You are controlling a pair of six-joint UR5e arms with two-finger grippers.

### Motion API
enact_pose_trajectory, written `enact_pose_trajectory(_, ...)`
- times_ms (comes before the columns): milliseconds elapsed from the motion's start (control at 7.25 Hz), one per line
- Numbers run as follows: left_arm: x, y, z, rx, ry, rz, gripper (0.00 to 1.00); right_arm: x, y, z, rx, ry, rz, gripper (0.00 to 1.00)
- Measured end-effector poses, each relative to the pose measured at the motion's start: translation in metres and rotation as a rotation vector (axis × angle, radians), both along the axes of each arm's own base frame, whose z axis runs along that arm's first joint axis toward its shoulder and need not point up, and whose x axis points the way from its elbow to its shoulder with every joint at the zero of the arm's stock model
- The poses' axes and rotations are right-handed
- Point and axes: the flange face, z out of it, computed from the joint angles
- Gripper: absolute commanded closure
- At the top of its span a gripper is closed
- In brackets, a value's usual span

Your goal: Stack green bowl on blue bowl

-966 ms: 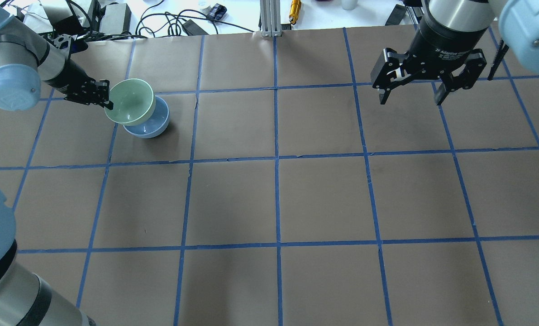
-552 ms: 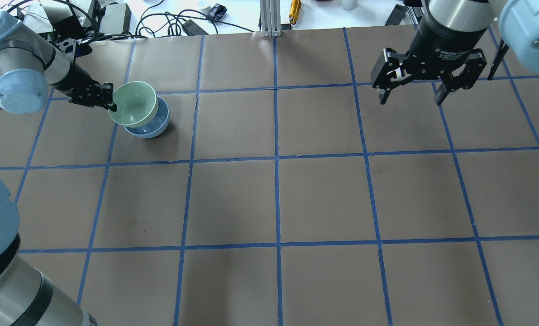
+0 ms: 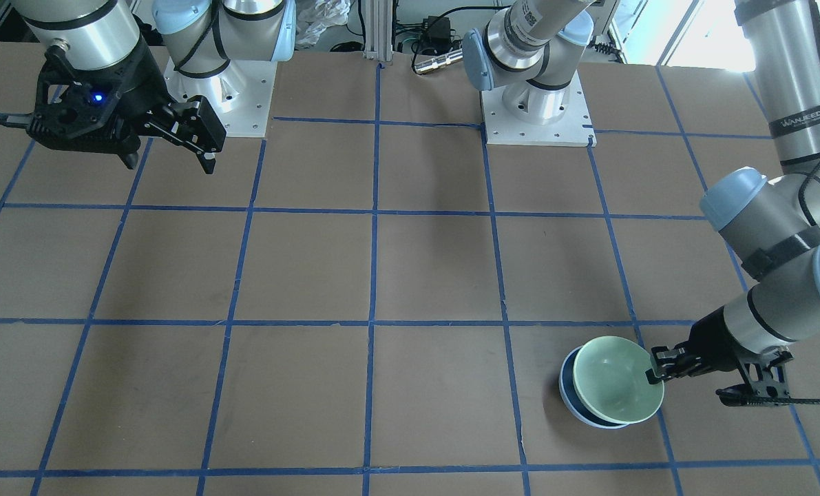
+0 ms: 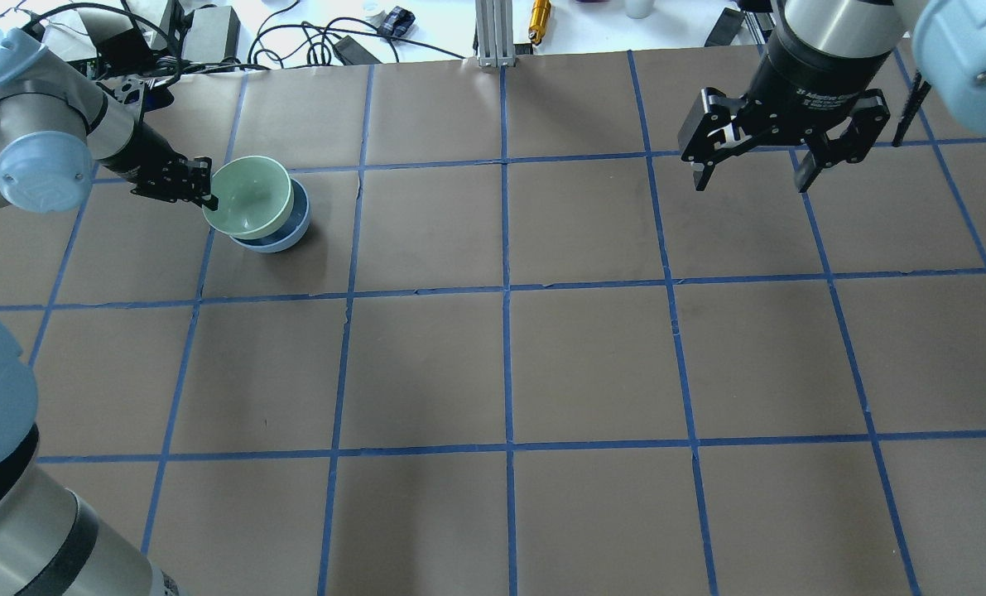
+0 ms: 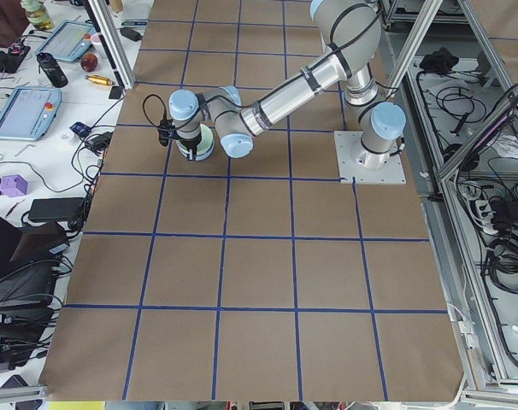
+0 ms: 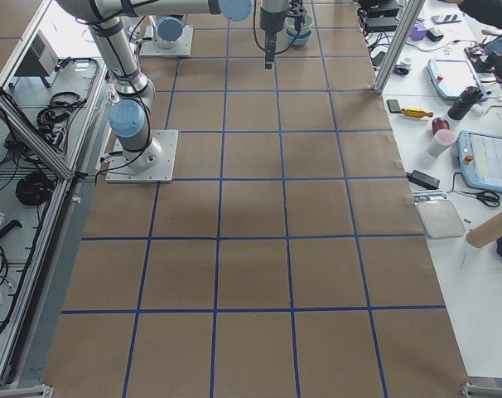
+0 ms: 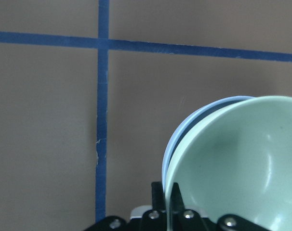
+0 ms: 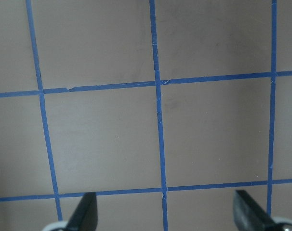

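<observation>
Upper left of the overhead view, and here's the action: the small glossy mint-green bowl [image 4: 248, 194] is down in the small glossy periwinkle-blue bowl [image 4: 284, 238], on the brown paper-covered table with its blue tape grid [image 4: 592, 356]. The green bowl sits off-centre, shifted towards the upper left, so a crescent of blue shows at the lower right. In the front-facing view the same pair is at the lower right, with the blue rim peeking out on the left. Whether the green bowl has fully settled, the views don't show.

The left gripper [image 4: 209, 194] comes in from the left edge and is at the green bowl's left rim. The left wrist camera, bottom of frame, shows the thin green rim running straight between its black fingers [image 7: 158, 192], narrowly closed and pinching that rim.

Over in the upper right of the overhead view, the right gripper [image 4: 751, 186] hangs above the table, fingers spread wide, nothing between them, well apart from both bowls.
</observation>
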Motion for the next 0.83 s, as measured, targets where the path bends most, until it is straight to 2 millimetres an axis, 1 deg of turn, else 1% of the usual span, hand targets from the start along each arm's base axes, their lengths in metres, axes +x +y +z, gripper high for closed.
enact_pose_trajectory(138, 0.000, 0.000, 0.000, -0.001, 0.000, 0.000, 0.27, 0.000, 0.000, 0.000, 0.000, 0.000, 0.000, 0.00)
enact_pose_trajectory(276, -0.002, 0.000, 0.004, -0.006, -0.001, 0.000, 0.27, 0.000, 0.000, 0.000, 0.000, 0.000, 0.000, 0.00)
enact_pose_trajectory(414, -0.012, 0.000, 0.017, -0.019, -0.010, -0.010, 0.27, 0.000, 0.000, 0.000, 0.001, 0.000, 0.000, 0.00)
enact_pose_trajectory(552, -0.034, 0.002, 0.037, -0.024, -0.027, -0.033, 0.26, 0.000, 0.000, 0.000, 0.001, 0.000, 0.000, 0.00)
enact_pose_trajectory(690, -0.064, 0.010, 0.064, -0.011, -0.059, -0.061, 0.25, 0.000, 0.000, 0.000, 0.001, 0.000, 0.000, 0.00)
enact_pose_trajectory(828, -0.086, 0.025, 0.095, 0.006, -0.087, -0.074, 0.19, 0.000, 0.000, 0.000, 0.001, 0.000, 0.000, 0.00)
